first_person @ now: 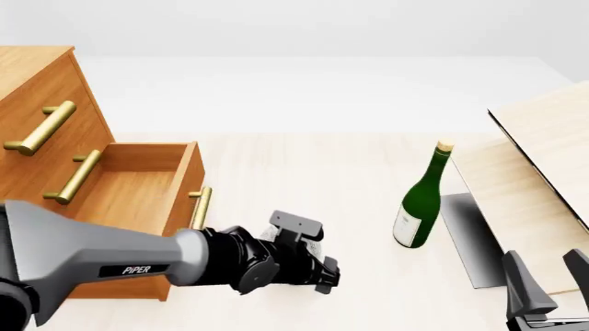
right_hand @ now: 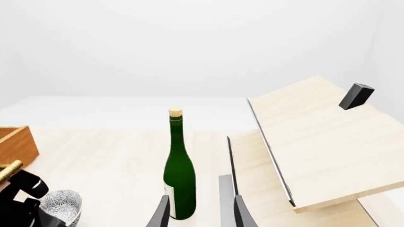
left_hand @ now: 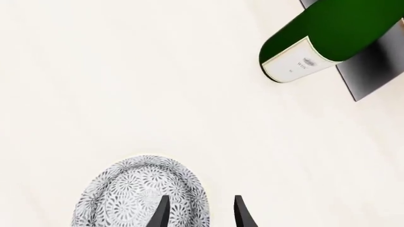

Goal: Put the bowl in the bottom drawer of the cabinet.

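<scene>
The speckled white bowl [left_hand: 136, 194] rests on the pale table, and the right wrist view shows the bowl [right_hand: 61, 203] beside the left arm. My left gripper [left_hand: 202, 213] is open and low over it, one finger over the bowl's inside and the other outside, so the rim lies between them. From the front the left gripper [first_person: 318, 267] hides most of the bowl. The cabinet [first_person: 41, 83] stands at the left with its bottom drawer [first_person: 138, 189] pulled out, handle [first_person: 201, 207] just left of the gripper. My right gripper [first_person: 550, 277] is open and empty at the near right.
A green wine bottle [first_person: 421, 207] stands upright right of centre. A tilted pale wooden board [first_person: 543, 158] rises at the right over a dark flat base [first_person: 465, 234]. The two upper drawers are shut.
</scene>
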